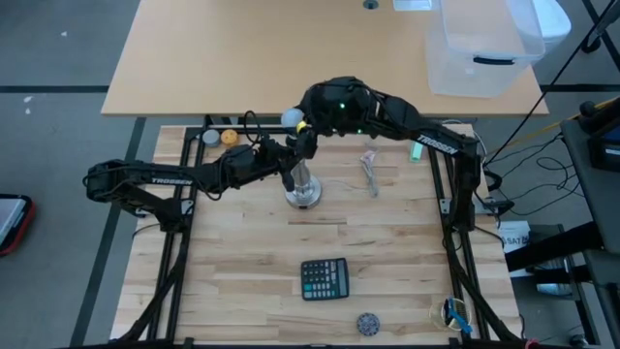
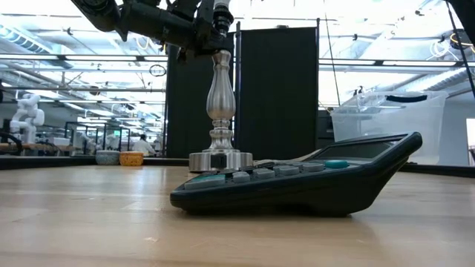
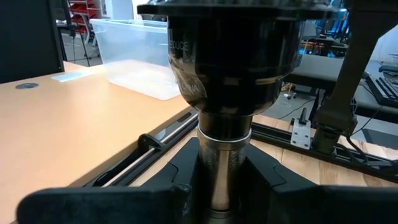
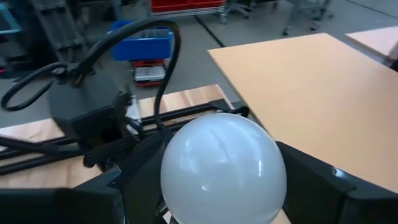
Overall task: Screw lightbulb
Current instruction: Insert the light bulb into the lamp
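Lightbulb [image 4: 222,167] – smooth frosted white globe, clamped between the right gripper [image 4: 217,186] fingers, above the stand's dark socket; its screw base is hidden. Left gripper [image 3: 217,186] pinches the turned silver metal stand [image 2: 220,111] on its neck, just under the socket. Light plank table [image 1: 242,262]; ribbed-key calculator [image 2: 297,182] in front. Industrial room behind – clear plastic bin [image 1: 480,48] on the tan desk.

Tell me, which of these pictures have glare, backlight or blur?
Low view: bright windows backlight the room, leaving the dark sloped calculator almost a silhouette. Right wrist view: the frosted white globe lightbulb shows a soft sheen and the room behind is blurred. Left wrist view: the stand's dark socket fills the upper middle, close and soft.
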